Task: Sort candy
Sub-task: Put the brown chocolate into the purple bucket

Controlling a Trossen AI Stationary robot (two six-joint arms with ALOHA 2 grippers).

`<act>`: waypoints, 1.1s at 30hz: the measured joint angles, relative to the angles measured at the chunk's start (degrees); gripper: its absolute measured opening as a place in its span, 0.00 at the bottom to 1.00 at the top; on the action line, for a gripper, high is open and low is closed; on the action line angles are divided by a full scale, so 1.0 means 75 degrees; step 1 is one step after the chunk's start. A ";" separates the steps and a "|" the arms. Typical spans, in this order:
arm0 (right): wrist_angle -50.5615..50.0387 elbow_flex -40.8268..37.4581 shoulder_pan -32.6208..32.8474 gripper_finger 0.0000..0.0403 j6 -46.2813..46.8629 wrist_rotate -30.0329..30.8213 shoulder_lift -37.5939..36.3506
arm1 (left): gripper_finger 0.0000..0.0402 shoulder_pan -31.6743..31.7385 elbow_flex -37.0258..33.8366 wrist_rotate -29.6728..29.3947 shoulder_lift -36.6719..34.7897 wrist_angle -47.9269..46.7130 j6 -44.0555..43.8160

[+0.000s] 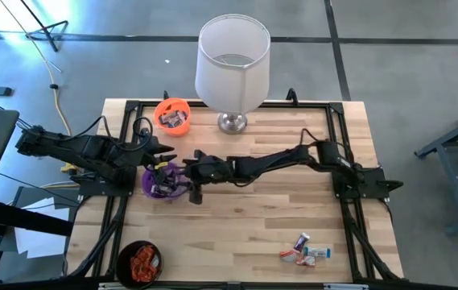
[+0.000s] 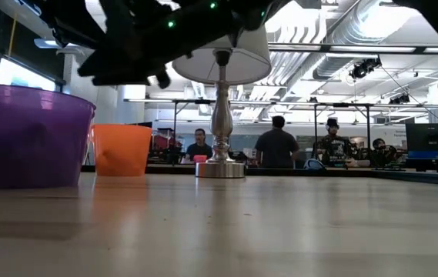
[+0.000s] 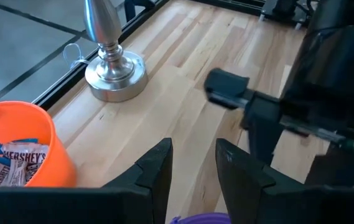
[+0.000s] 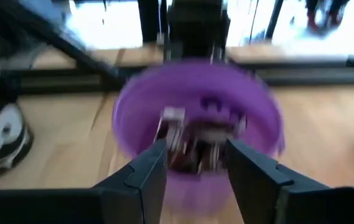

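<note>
Wooden table point(image 1: 253, 217) under you, your right gripper point(image 4: 190, 163) hung spread over the purple cup point(image 1: 162, 182) near its left edge — fingers parted, seemingly to drop candy point(image 4: 195, 140) in — while your left gripper point(image 3: 193, 163) waited beside it, spread too.

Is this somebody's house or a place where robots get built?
Probably a robot lab or workshop, not a house. The wooden table stands on a bare grey floor; behind it in the low view are people at desks with a monitor and exposed ceiling ducts.

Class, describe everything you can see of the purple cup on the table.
The purple cup is a small round tub of translucent plastic, upright on the wooden table toward the left arm's side. It holds several wrapped candies. The right gripper hangs over its rim, jaws open; whether anything touches the cup cannot be told.
</note>
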 joint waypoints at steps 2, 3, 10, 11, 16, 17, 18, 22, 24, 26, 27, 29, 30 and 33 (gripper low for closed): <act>-0.0754 0.0000 0.0048 0.37 0.0294 0.0005 -0.0161 | 0.27 0.0000 0.0000 -0.0003 0.0000 -0.0007 0.0000; -0.1144 -0.0003 0.0069 0.37 0.0458 0.0007 -0.0215 | 0.27 0.0000 0.0000 -0.0002 0.0000 -0.0008 0.0000; -0.4159 -0.0003 0.0338 0.35 0.1340 0.0011 -0.0445 | 0.27 0.0000 0.0000 0.0003 0.0003 0.0007 -0.0128; -0.4667 -0.0003 0.0383 0.35 0.1473 0.0011 -0.0465 | 0.27 0.0000 0.0000 0.0006 0.0003 0.0005 -0.0144; -0.7061 -0.0003 0.0686 0.35 0.2350 0.0028 -0.0693 | 0.27 0.0003 0.0000 0.0017 0.0003 0.0035 -0.0209; -0.7437 -0.0003 0.0773 0.35 0.2518 0.0107 -0.0737 | 0.27 0.0003 0.0000 0.0017 0.0003 0.0037 -0.0211; -0.7800 -0.0003 0.0879 0.35 0.2710 0.0284 -0.0790 | 0.27 0.0003 0.0000 0.0018 0.0003 0.0043 -0.0213; -0.9164 -0.0003 0.1366 0.35 0.3711 0.0895 -0.0922 | 0.27 0.0003 0.0000 0.0017 0.0003 0.0137 -0.0330; -0.9527 -0.0003 0.1601 0.35 0.4286 0.1015 -0.0929 | 0.27 0.0003 0.0000 0.0017 0.0003 0.0150 -0.0388; -0.9831 -0.0003 0.1845 0.35 0.4837 0.1077 -0.0929 | 0.27 0.0003 0.0000 0.0015 0.0003 0.0153 -0.0408; -0.9928 -0.0003 0.1965 0.35 0.5102 0.1143 -0.0929 | 0.27 0.0003 0.0000 0.0012 0.0003 0.0153 -0.0420; -1.0119 -0.0012 0.2229 0.35 0.5649 0.1313 -0.0929 | 0.27 0.0000 0.0000 -0.0012 0.0003 0.0165 -0.0524; -1.0277 -0.0012 0.2364 0.35 0.5899 0.1424 -0.0929 | 0.27 0.0000 0.0000 -0.0025 0.0003 0.0199 -0.0547; -1.0816 -0.0017 0.2769 0.35 0.6770 0.1595 -0.0929 | 0.27 0.0000 0.0000 -0.0094 0.0003 0.0308 -0.0612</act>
